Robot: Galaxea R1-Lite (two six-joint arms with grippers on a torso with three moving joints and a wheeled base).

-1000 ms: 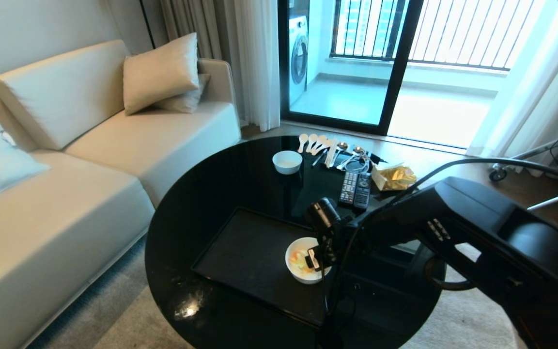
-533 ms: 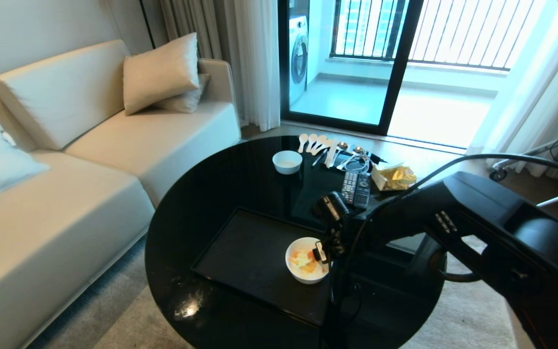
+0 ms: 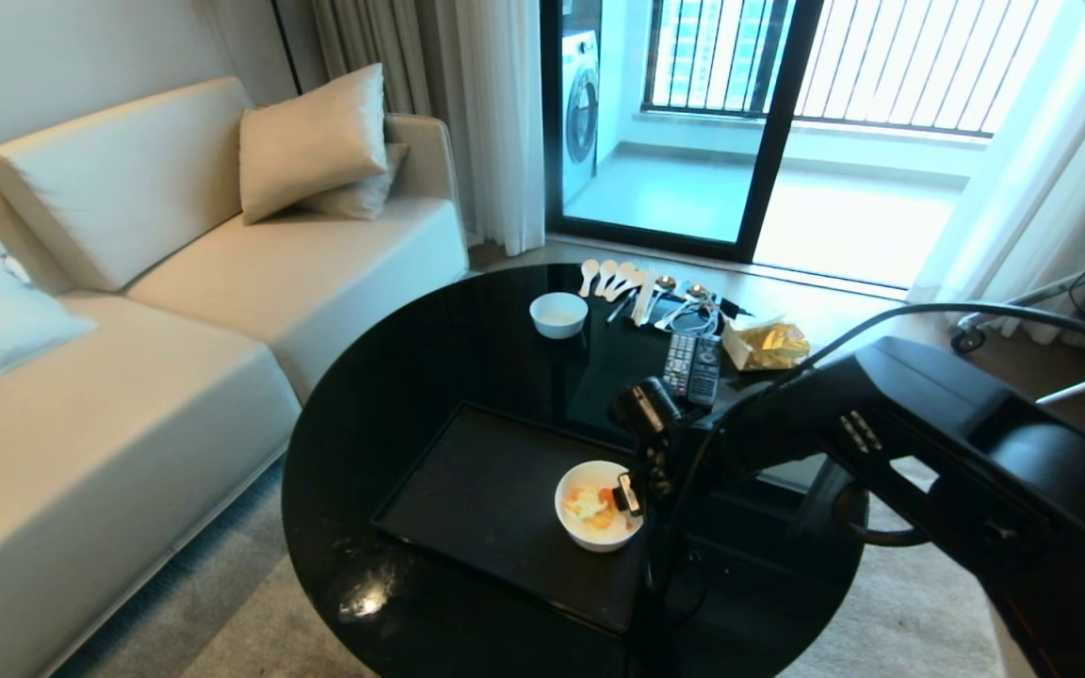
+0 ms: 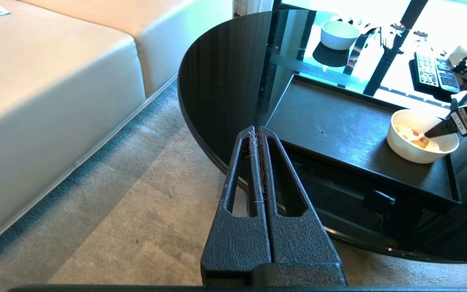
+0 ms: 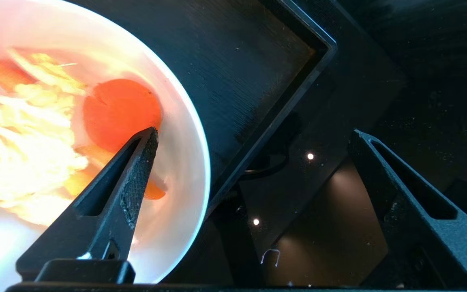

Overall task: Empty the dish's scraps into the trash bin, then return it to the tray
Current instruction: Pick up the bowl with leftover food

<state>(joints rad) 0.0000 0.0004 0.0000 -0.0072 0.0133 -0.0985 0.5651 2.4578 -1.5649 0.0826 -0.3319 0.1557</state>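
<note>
Left gripper: I see it pressed closed, lower centre of its wrist view.
Tray: centre.
Dish: tray's right end, scraps inside.
Right gripper: spread wide, straddling the dish's rim; contact unclear.

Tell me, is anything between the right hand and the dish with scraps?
Nothing visible is. The open right hand already straddles the dish rim on the tray, one finger inside above the scraps, the other outside.
</note>
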